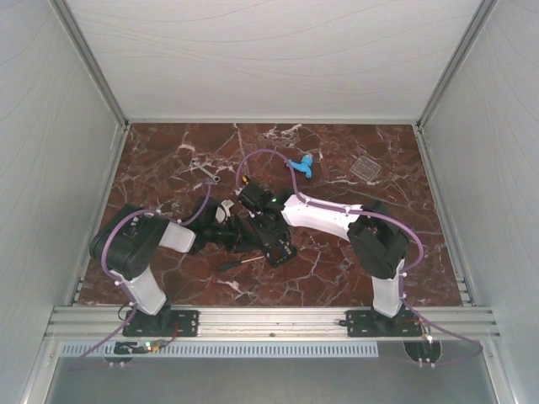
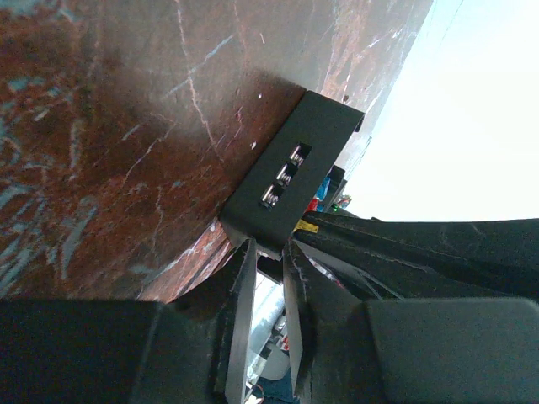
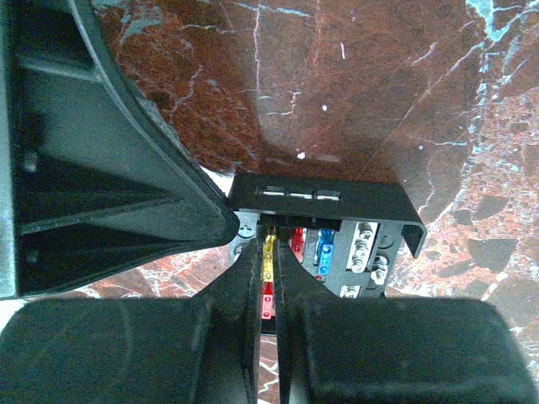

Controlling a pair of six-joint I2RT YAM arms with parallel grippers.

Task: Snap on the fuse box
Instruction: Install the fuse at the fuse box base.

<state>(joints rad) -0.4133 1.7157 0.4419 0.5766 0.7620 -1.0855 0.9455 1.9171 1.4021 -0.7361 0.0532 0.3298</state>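
Observation:
The fuse box is a small black box lying open at mid-table, where both arms meet. In the left wrist view its side wall fills the middle, and my left gripper is part open at that wall's lower edge. In the right wrist view the fuse box shows yellow, red and blue fuses inside. My right gripper lies shut over the box's open face. The yellow fuse shows through the thin slit between the fingertips; whether it is pinched I cannot tell. The clear cover lies apart at the back right.
A light-blue plastic piece lies behind the arms. A small wrench sits at the back left. A thin black-handled screwdriver lies to the left of the box. Grey walls close in the marble table on three sides.

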